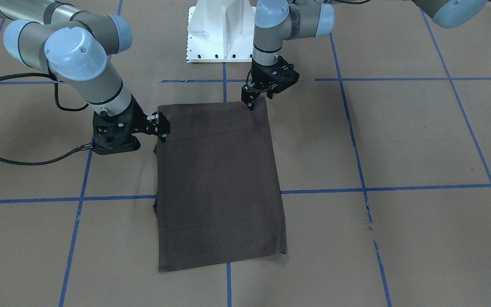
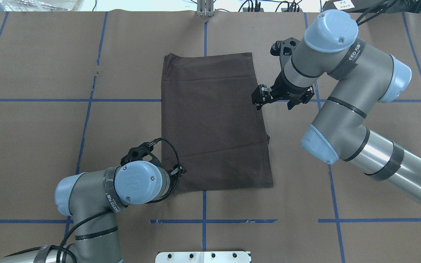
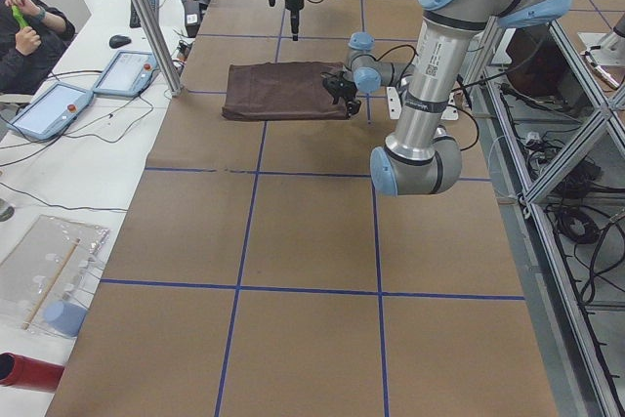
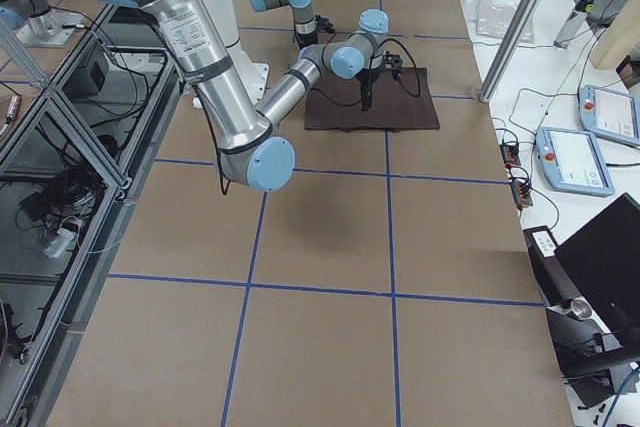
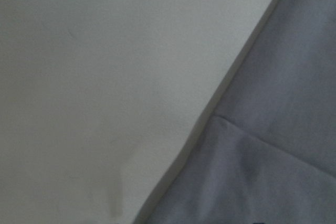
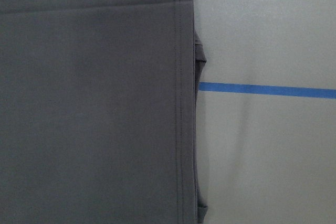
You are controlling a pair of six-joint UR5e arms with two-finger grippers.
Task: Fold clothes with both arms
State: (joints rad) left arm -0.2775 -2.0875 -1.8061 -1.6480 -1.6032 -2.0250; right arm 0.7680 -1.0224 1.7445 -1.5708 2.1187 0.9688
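Dark brown fabric T-shirt [image 2: 214, 120]: folded into a long, flat rectangle with a stitched hem along one long edge, lying between the arms.
Grey-silver jointed left arm [image 2: 86, 197], blue joint caps: black left gripper [image 1: 257, 99] points down at the shirt's corner nearest the base.
Matching right arm [image 2: 342, 91]: right gripper [image 1: 160, 127] is over the opposite long edge.
Both grippers' fingers seem parted.

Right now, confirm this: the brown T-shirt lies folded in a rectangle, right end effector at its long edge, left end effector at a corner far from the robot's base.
One error: the left end effector is at the corner nearest the white base, as the front-facing view shows. The brown T-shirt is folded in a rectangle, right end effector at its long edge.
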